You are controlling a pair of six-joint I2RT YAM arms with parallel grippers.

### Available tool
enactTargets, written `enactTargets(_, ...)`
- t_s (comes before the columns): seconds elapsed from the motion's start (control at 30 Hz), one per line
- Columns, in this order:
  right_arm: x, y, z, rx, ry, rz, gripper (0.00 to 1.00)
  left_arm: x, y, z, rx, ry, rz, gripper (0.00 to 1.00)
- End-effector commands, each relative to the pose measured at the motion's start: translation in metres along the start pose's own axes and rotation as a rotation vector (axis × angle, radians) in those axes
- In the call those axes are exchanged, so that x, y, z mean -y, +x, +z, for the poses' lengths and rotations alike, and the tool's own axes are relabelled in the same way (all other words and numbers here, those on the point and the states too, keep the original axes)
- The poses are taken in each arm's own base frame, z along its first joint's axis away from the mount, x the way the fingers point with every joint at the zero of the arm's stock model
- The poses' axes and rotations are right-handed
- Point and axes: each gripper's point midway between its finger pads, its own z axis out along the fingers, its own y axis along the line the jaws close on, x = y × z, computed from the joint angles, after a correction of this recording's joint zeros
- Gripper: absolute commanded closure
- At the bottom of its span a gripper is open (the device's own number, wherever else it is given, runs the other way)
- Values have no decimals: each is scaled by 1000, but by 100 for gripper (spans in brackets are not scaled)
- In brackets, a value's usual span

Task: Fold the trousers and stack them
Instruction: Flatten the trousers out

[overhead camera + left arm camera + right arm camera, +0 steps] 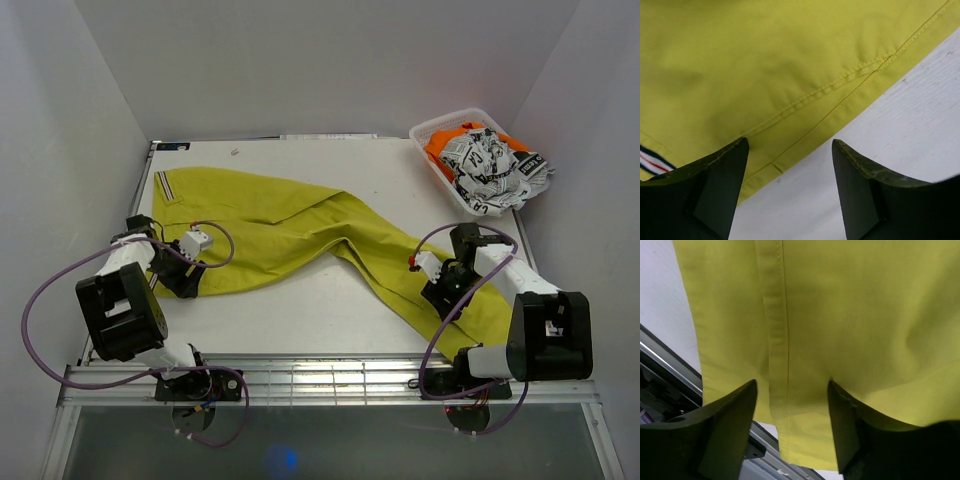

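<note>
The trousers [290, 232] sprawl over the bench [300, 315] from its left edge to its near right corner. My left pincer [790, 144] gapes empty above the waist end, my right pincer [792, 384] likewise above a leg.

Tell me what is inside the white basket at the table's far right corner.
The white basket holds an orange garment with a crumpled black-and-white printed cloth piled on top, spilling over the rim. Anything beneath them, and the basket's floor, is covered.
</note>
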Motion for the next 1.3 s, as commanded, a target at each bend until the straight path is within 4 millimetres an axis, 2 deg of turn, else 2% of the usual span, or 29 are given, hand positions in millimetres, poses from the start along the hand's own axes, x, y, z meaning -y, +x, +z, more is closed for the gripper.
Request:
enactTargets(0.0, 7, 2, 6, -10, 26, -21, 40, -2, 9, 10, -24, -11, 19, 23)
enactTargets(0.07, 17, 3, 8, -23, 66, -24, 48, -3, 11, 13, -33, -15, 11, 27)
enactTargets(0.1, 20, 3, 8, -27, 82, -24, 57, -5, 11, 13, -31, -18, 8, 28)
enactTargets(0.17, 31, 0, 4, -26, 127, -24, 70, -6, 9, 13, -26, -22, -5, 32)
enactTargets(0.2, 35, -3, 1, -21, 141, -24, 81, -8, 7, 12, -21, -24, -8, 33)
enactTargets(0.27, 46, -13, -11, 0, 185, -18, 91, -12, 3, 12, -13, -33, -19, 39)
enactTargets(0.37, 56, -28, -32, 46, 233, -31, 92, -17, -2, 9, -2, -43, -30, 46)
enactTargets(0.43, 56, -39, -42, 83, 236, -44, 92, -20, -5, 8, 7, -49, -36, 56)
enactTargets(0.47, 62, -49, -56, 115, 263, -54, 92, -24, -9, 6, 17, -57, -34, 62)
enactTargets(0.5, 58, -51, -63, 123, 252, -58, 92, -26, -11, 6, 21, -60, -46, 80)
enactTargets(0.53, 54, -61, -69, 162, 228, -66, 92, -28, -12, 5, 26, -65, -54, 90)
enactTargets(0.57, 56, -75, -86, 208, 239, -83, 92, -35, -17, 3, 38, -84, -53, 97)
enactTargets(0.6, 45, -77, -91, 222, 191, -87, 92, -37, -19, 3, 41, -87, -66, 100)
enactTargets(0.7, 21, -106, -114, 343, 91, -137, 92, -49, -28, -4, 69, -113, -85, 100)
enactTargets(0.73, 2, -110, -114, 355, 19, -169, 92, -52, -31, -5, 77, -113, -102, 100)
enactTargets(0.9, -55, -120, -111, 373, -144, -305, 92, -76, -43, -24, 141, -155, -164, 100)
enactTargets(0.93, -76, -124, -106, 366, -203, -359, 92, -83, -47, -30, 156, -172, -164, 100)
enactTargets(1.0, -100, -123, -104, 355, -262, -400, 92, -93, -45, -37, 169, -196, -190, 100)
enactTargets(1.03, -120, -123, -99, 341, -310, -457, 92, -100, -49, -43, 181, -213, -194, 100)
enactTargets(1.1, -147, -120, -93, 300, -377, -525, 92, -107, -44, -49, 186, -222, -222, 100)
enactTargets(1.2, -168, -107, -79, 229, -439, -572, 92, -120, -40, -59, 199, -251, -243, 100)
enactTargets(1.27, -173, -94, -64, 161, -455, -593, 92, -125, -37, -63, 198, -262, -243, 100)
